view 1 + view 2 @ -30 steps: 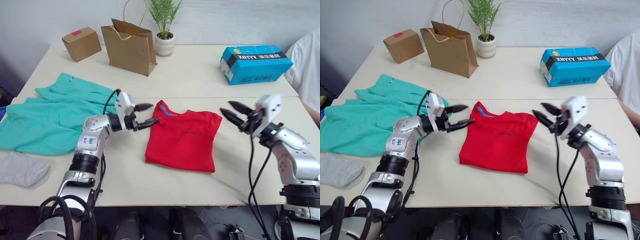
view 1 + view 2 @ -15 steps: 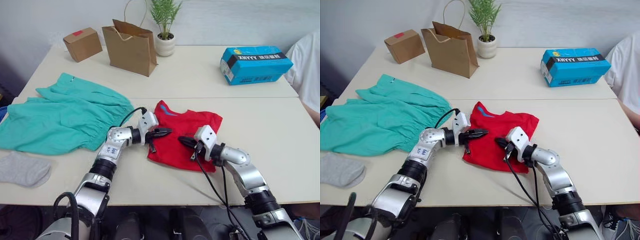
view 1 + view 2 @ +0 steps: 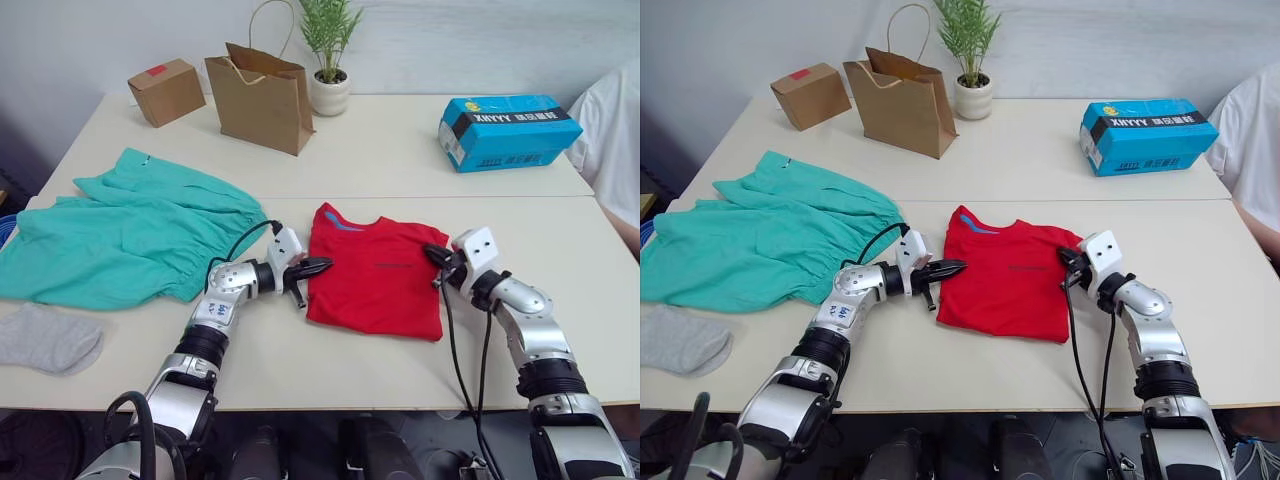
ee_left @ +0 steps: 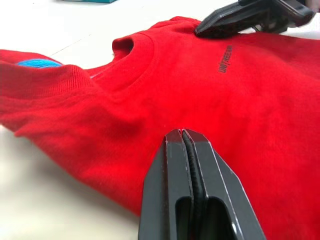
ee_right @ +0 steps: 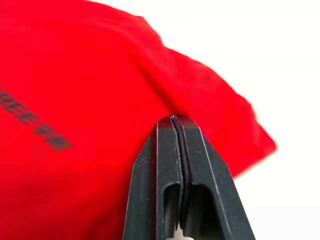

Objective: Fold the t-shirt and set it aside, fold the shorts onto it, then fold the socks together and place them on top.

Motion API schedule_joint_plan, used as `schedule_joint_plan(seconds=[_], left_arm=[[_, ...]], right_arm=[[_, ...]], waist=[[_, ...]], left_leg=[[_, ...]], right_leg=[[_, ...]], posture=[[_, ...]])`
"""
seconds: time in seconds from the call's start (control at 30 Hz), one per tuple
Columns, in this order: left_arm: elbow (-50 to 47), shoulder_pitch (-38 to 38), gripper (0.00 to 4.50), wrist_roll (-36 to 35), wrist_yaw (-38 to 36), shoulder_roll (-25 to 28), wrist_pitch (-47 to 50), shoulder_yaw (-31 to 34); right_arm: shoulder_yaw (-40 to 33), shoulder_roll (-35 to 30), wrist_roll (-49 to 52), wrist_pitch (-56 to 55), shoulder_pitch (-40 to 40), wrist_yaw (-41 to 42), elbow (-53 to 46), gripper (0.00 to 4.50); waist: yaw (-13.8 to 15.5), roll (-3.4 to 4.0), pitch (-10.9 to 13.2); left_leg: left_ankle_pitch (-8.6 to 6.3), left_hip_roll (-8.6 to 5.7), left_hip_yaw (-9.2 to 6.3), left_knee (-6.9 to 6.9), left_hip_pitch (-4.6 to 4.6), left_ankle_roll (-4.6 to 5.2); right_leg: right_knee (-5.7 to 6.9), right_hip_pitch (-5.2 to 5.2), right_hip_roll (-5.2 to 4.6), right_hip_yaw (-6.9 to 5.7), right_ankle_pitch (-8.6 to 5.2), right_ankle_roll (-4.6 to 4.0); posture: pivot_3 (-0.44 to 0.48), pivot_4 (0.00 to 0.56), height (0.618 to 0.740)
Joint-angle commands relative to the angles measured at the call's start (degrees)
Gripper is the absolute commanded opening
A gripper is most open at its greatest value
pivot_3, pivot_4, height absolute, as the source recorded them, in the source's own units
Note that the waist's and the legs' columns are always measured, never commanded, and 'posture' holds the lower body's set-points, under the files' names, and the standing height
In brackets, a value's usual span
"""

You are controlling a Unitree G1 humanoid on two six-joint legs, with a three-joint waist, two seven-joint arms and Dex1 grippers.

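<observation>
The red t-shirt (image 3: 376,277) lies folded near the middle of the front table (image 3: 560,300), its blue inner neck band facing the far side. A small line of dark print runs across its chest; in the left wrist view it shows as small capitals too fine to read.

The left gripper (image 3: 312,266) rests at the shirt's left edge, its two black fingers pressed together with no gap between them and no cloth between them as far as the wrist view shows. The right gripper (image 3: 437,255) sits at the shirt's upper right corner, by the sleeve, its fingers likewise closed flat against each other, tips touching the red fabric; whether any cloth is pinched there cannot be told.

The teal shorts (image 3: 120,235) are spread on the left part of the table, well apart from the shirt, and a grey sock (image 3: 45,338) lies just in front of them at the left edge.

On the far table stand a small cardboard box (image 3: 164,88) with a red label, a brown paper bag (image 3: 262,95), a potted plant (image 3: 329,60) in a white pot, and a blue box (image 3: 511,130) whose black band reads "XHYYY" in white letters. A person's white sleeve (image 3: 615,120) shows at the right edge
</observation>
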Motion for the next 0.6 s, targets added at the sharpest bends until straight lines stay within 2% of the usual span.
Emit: schedule_joint_plan(seconds=[0.03, 0.1, 0.2, 0.3, 0.43, 0.6], left_arm=[[-12.21, -2.43, 0.05, -10.16, -1.7, -1.92, 6.42, 4.74], [-14.38, -3.85, 0.05, -7.58, -3.01, -0.48, 7.12, 2.5], [-9.73, -6.86, 0.05, -3.41, -1.06, -0.36, 7.76, 0.34], [1.97, -10.68, 0.05, 2.19, 3.84, -1.31, 2.4, -1.43], [11.47, -13.34, 0.05, 4.45, 8.26, -2.93, -1.05, -0.87], [16.29, -14.46, 0.05, 4.63, 12.03, -4.48, -0.68, 0.69]], right_arm=[[-0.46, -0.6, 3.05, 0.7, 0.5, 3.86, -9.47, 0.0], [0.57, 0.24, 4.17, 2.2, 0.83, 5.32, -14.41, 0.0], [3.51, 1.73, 2.49, 2.79, 0.29, 6.68, -15.14, 0.0], [4.32, 4.33, 0.73, 1.58, -1.74, 4.78, -10.09, 0.0], [3.4, 5.86, -0.49, -0.7, -3.99, 2.74, -3.43, 0.0], [1.89, 5.25, -0.67, -1.82, -5.37, 1.31, 1.86, 0.0]], waist=[[0.07, 0.08, 0.11], [0.1, 0.11, 0.13], [0.09, 0.14, 0.11], [0.12, 0.13, 0.1], [0.15, 0.12, 0.12], [0.14, 0.12, 0.12]], left_leg=[[0.0, 0.01, 0.01, 0.0, -0.13, 0.0], [0.01, 0.01, 0.0, 0.01, -0.31, -0.01], [0.02, 0.0, 0.0, -0.03, -0.17, -0.04], [0.02, -0.01, 0.01, -0.04, -0.09, -0.04], [0.02, -0.01, 0.03, -0.06, -0.3, -0.03], [0.02, -0.01, 0.04, -0.05, -0.31, -0.02]], right_leg=[[0.01, -0.11, 0.0, 0.0, 0.0, 0.0], [0.06, -0.28, -0.01, 0.01, 0.0, 0.0], [-0.01, -0.17, 0.05, 0.01, 0.0, 0.0], [-0.05, -0.09, 0.04, 0.0, 0.0, 0.0], [-0.03, -0.29, 0.04, 0.0, 0.0, 0.0], [-0.06, -0.3, 0.01, -0.01, 0.0, 0.0]], posture=[[0.0, 0.15, 0.74], [0.0, 0.15, 0.74], [0.0, 0.15, 0.74], [0.0, 0.15, 0.74], [0.0, 0.15, 0.74], [0.0, 0.15, 0.74]])
